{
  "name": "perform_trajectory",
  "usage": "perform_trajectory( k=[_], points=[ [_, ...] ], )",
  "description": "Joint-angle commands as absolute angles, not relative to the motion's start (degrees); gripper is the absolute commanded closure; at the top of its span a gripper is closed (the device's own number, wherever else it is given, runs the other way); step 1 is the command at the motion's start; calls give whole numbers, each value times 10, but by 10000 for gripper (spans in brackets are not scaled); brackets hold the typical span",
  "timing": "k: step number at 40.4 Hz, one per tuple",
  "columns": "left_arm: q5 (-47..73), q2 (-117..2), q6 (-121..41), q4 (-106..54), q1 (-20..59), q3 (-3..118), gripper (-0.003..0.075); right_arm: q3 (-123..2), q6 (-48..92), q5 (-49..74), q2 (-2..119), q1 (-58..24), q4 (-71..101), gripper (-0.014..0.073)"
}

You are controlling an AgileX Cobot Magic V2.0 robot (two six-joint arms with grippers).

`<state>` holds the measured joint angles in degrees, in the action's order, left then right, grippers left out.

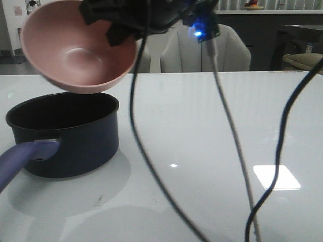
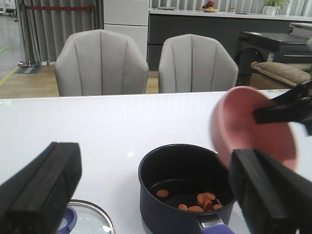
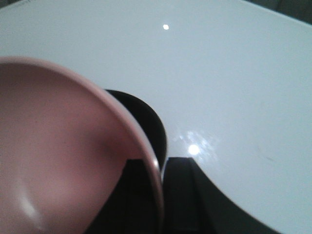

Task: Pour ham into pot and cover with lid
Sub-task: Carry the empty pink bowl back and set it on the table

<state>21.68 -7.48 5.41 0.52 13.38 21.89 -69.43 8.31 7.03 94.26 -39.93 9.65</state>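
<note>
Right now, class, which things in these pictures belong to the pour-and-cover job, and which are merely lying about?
Belonging to the job: ham, pot, lid, pink bowl, right gripper.

Merely about: chairs, dangling cables, white table.

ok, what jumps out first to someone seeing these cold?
The pink bowl, tipped and empty, gripped at its rim by the right tool just above the pot. Then the orange ham already lying in the pot, and the glass lid on the table beside it.
</note>
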Motion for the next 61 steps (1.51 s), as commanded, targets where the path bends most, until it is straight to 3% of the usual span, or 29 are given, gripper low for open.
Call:
perform_trajectory(
  k=[1,18,43,47,61],
  points=[
    [172,-79,54,4,138,234,62,-714,82,123,876,-356,96,459],
    [172,-79,54,4,138,234,62,-708,71,314,851,-159,97,459],
    [172,-79,54,4,138,234,62,-677,14,329,982,-146,97,449],
    [172,-79,54,4,138,234,62,-678,12,328,993,-146,96,400],
    [172,-79,54,4,138,234,62,-690,11,344,999,-146,50,102]
  ],
)
